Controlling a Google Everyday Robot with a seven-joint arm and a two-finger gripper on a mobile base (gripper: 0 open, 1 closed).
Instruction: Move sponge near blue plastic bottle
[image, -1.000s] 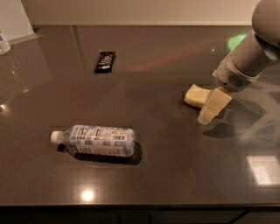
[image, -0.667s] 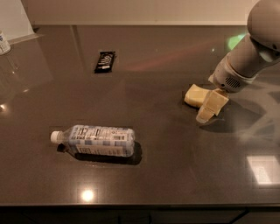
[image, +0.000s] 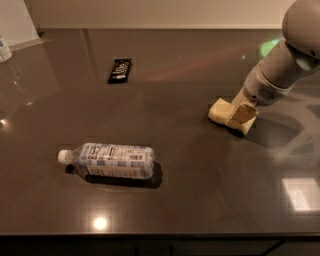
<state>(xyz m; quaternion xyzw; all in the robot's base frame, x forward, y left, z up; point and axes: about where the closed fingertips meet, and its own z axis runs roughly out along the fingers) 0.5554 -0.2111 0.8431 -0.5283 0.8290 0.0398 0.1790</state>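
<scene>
On the right side of the dark countertop (image: 200, 200), the sponge (image: 218, 110) lies flat. It is a pale cream-yellow block with rounded edges and a slight curve. It looks light and squashy, so it should give under a squeeze and weigh next to nothing. A hold across its narrow width, near the middle, would probably suit it best, firm enough that the foam does not slip out during the carry. It does not look fragile.

The gripper (image: 242, 116) is down at the sponge's middle, overlapping it. Whether it is open or has closed on the sponge cannot be told from this view. The pale grey arm (image: 280, 70) rises from it toward the upper right corner.

The blue plastic bottle (image: 112, 161) lies on its side well apart to the left, nearer the front edge, with its white cap pointing left. It is clear plastic with a blue-and-white label, and being round it could roll if nudged. A flat black snack bar wrapper (image: 120, 70) lies farther back. The countertop is smooth and glossy and mirrors the room lights.
</scene>
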